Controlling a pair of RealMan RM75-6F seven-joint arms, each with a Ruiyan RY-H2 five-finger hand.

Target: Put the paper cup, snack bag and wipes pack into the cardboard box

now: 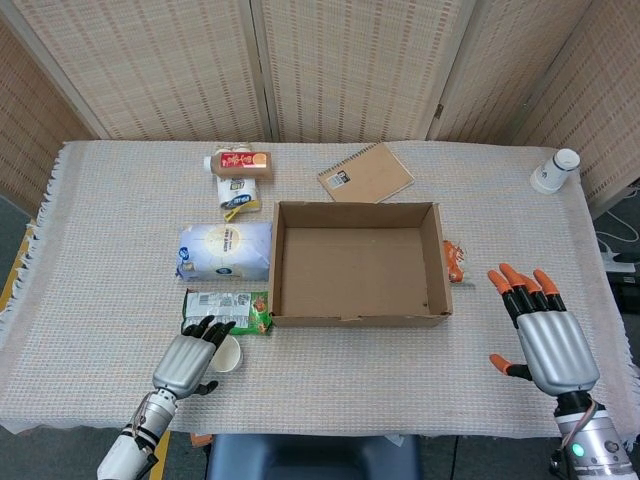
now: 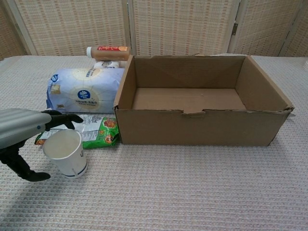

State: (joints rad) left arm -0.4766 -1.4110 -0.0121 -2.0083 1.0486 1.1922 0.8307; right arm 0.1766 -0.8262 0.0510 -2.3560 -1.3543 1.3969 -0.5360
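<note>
woven screens stand behind a table (image 1: 100, 250) under a pale knitted cloth. the open cardboard box (image 1: 357, 264) sits mid-table, empty. just left of it lie the wipes pack (image 1: 225, 250) and, nearer, the green snack bag (image 1: 228, 311). the paper cup (image 2: 65, 153) stands upright in front of the bag. the left hand (image 1: 187, 362) hovers at the cup, fingers apart around it, holding nothing. the right hand (image 1: 545, 336) is spread open, well right of the box.

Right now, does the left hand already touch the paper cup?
Cannot tell. In the chest view the left hand brackets the paper cup, fingers over its rim, thumb beside it; neither view shows plain contact or gap.
</note>
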